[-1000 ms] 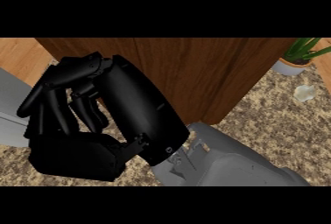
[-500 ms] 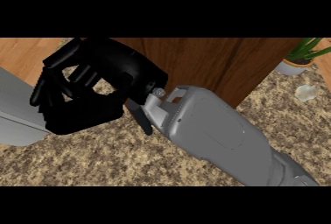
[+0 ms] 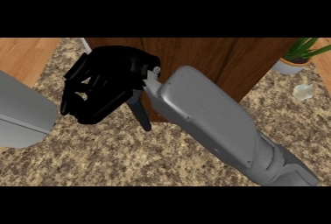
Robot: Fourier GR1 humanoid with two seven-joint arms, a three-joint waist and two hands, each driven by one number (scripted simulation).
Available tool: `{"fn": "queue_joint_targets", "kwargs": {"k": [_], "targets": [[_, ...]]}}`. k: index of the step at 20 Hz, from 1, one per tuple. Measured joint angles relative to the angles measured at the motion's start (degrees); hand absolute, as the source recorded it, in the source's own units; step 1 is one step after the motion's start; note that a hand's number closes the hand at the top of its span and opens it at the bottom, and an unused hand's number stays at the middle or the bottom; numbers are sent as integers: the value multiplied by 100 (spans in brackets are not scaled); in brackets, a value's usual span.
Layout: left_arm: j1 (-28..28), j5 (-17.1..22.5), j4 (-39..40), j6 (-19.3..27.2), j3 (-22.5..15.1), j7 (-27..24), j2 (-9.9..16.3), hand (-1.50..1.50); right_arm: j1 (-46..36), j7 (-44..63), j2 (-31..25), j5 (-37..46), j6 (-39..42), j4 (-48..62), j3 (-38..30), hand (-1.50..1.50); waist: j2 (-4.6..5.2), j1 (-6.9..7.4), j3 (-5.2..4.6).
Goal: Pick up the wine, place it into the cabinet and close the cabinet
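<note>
Speckled granite counter (image 3: 129, 162), dark brown wooden cabinet (image 3: 213, 61) at its far edge. Black right hand (image 3: 107, 87) is seen against the cabinet's left side, fingers curled, apparently for door-closing; contents cannot be told. Wine is not visible. Left hand is unseen.

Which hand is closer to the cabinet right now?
Right. The right hand lies against the cabinet, at its left front corner. The left hand is out of view; only a grey object shows at the left edge.
</note>
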Motion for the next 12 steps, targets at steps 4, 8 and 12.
{"fn": "queue_joint_targets", "kwargs": {"k": [4, 8, 12], "targets": [[33, 3, 20, -61, 208, 174, -88, -150, -58, -211, 4, -317, 495, 554, -135, 150, -10, -56, 3], [6, -127, 88, -141, 337, 266, -274, -150, -220, -575, 6, -480, 936, 1077, -245, 150, -44, -52, -4], [1, -136, 62, -159, 494, 420, -366, -150, -368, -728, 8, -573, 1200, 1458, -331, 150, -82, -45, -40]]}}
